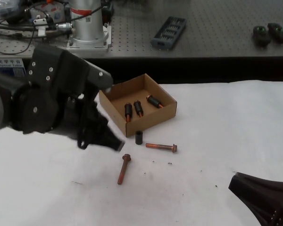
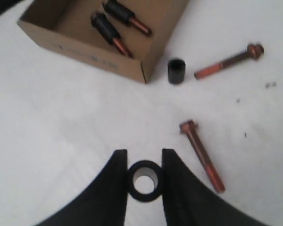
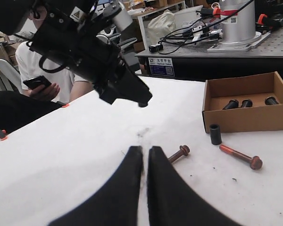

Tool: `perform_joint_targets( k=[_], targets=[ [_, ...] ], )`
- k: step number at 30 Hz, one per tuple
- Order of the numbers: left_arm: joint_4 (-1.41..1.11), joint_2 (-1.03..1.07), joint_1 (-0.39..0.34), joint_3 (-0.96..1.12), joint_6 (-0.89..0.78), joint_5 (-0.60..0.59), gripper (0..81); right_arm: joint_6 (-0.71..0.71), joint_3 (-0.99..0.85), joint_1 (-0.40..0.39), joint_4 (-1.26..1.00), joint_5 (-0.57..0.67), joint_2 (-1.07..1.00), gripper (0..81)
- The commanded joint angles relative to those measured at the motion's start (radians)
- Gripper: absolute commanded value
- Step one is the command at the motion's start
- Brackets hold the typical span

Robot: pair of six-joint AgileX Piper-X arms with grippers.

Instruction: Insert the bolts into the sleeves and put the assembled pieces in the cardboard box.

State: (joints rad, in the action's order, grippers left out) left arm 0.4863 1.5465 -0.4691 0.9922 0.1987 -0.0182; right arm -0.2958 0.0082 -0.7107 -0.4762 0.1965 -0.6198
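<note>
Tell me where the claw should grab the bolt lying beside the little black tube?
Probably grab the bolt mid-stem, straight down from above. It lies flat on the cloth, so only its sides are free, and mid-stem is clear of the black tube standing by its tip.

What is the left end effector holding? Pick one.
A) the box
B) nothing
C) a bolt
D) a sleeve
D: the left wrist view shows a black sleeve clamped between the fingers of the left end effector.
</note>
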Motion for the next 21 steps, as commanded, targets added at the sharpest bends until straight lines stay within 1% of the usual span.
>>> perform_joint_targets(
  k=[1,5,8,16,21],
  targets=[
    [0.102,-0.004,0.003,0.023,0.038,0.006,0.6,-0.002,-0.008,-0.002,-0.002,-0.007,0.004,5.5],
    [0.104,-0.005,0.003,0.024,0.041,0.006,0.6,-0.002,-0.008,-0.002,0.006,-0.007,0.004,5.5],
    [0.129,0.013,0.003,0.044,0.075,0.006,0.6,-0.002,-0.008,-0.002,0.007,-0.005,0.004,5.5],
    [0.293,0.215,0.003,0.202,0.077,0.006,0.6,-0.002,-0.008,-0.002,0.007,-0.003,0.004,5.5],
    [0.402,0.343,0.003,0.276,0.12,0.006,0.6,-0.002,-0.008,-0.002,0.011,-0.003,0.004,5.5]
  ],
)
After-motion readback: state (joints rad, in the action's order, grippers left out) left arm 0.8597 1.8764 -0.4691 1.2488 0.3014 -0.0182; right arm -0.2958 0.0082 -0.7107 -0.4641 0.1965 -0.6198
